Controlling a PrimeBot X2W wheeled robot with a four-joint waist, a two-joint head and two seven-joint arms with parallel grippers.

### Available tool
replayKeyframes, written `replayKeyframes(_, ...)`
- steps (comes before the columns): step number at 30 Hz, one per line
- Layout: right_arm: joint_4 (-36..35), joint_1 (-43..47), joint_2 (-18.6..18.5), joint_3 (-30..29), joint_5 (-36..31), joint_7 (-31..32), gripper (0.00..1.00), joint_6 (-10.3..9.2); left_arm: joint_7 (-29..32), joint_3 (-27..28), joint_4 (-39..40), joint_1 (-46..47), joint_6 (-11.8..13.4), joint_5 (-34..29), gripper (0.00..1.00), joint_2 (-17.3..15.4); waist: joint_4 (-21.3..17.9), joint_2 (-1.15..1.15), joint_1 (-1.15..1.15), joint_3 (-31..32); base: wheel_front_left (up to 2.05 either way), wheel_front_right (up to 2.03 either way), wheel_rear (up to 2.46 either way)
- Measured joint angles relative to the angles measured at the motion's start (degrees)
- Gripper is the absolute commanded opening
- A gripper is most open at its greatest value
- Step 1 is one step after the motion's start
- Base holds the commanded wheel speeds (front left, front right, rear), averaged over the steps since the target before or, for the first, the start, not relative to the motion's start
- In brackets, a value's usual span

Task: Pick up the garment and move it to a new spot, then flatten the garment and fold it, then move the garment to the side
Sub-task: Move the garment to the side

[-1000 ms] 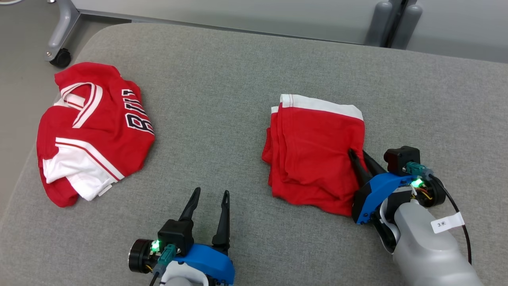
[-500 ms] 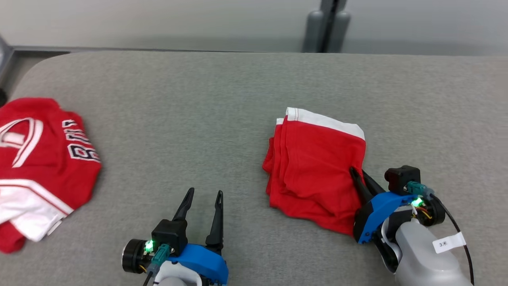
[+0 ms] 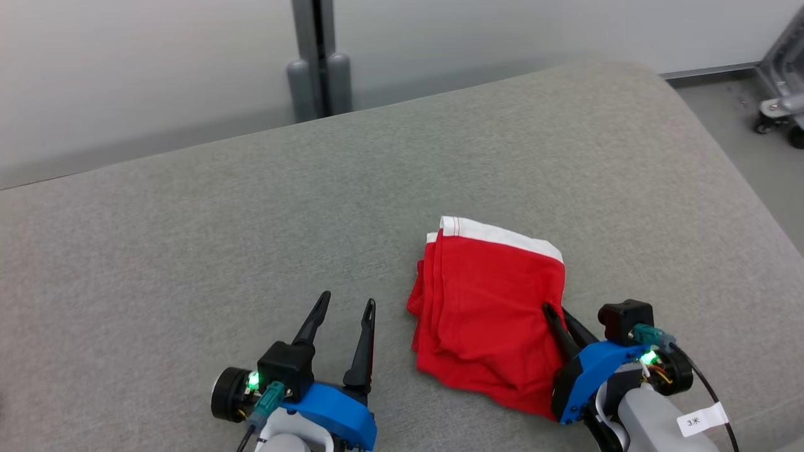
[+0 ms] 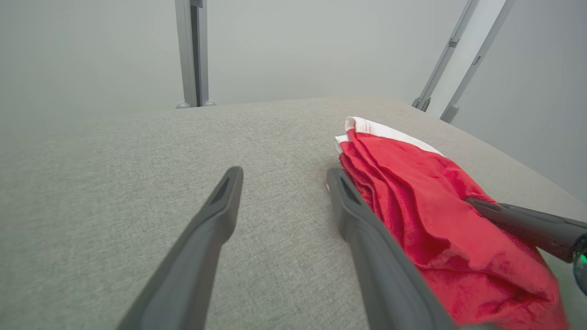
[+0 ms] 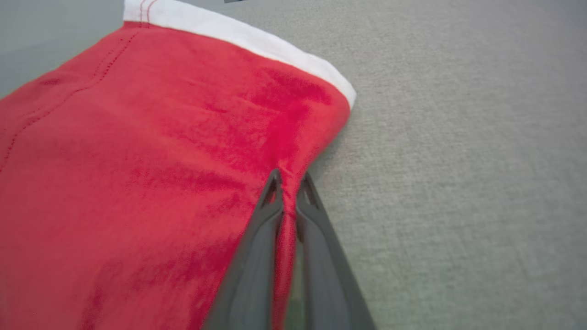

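Fingers of the right gripper (image 3: 556, 312) are pinched nearly together on a ridge of red cloth at the right-hand edge of the folded red garment (image 3: 490, 307). The right wrist view shows the cloth gathered between the two tips (image 5: 290, 176), so this arm has hold of it. The garment lies flat in several layers near the front of the surface, its long axis running away from the robot, with the white band (image 3: 502, 233) at the far end. Nearly all of the bundle lies to the left of the right arm's fingers, which come in from the near right corner.

The left gripper (image 3: 348, 299) is spread wide and holds nothing. It sits just beside the garment's left edge without touching it, pointing along the same axis.

With the folding apparently done, I judge the sideways move is under way. The pull to the right trails the stack behind a single pinch, and the loose layers could slip apart.

The grey fabric-covered surface (image 3: 188, 251) has plenty of bare room on the left and less on the right, where it rounds off. Beyond it are a pale wall, a grey post (image 3: 314, 63), and a castor (image 3: 771, 120) on the floor.
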State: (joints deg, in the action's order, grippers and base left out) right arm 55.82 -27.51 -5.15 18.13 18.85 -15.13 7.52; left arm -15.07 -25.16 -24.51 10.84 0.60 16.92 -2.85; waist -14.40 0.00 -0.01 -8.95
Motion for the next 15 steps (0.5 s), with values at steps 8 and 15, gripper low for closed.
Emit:
replayKeyframes(8, -0.9, 0.5, -0.2, 1.2, 0.9, 0.0, 0.0, -0.02, 0.0, -1.7, 0.7, 0.2, -0.6, 0.7, 1.0, 0.0, -6.9, 0.0, 0.0, 1.3, 0.0, 0.0, 0.0)
replayKeyframes(15, 0.2, -3.2, -1.9, 3.1, 1.9, 0.0, 0.0, -0.02, 0.0, -1.9, 0.1, 1.1, -0.6, 1.2, 1.0, 0.0, -7.4, 0.0, 0.0, -0.3, 0.0, 0.0, 0.0)
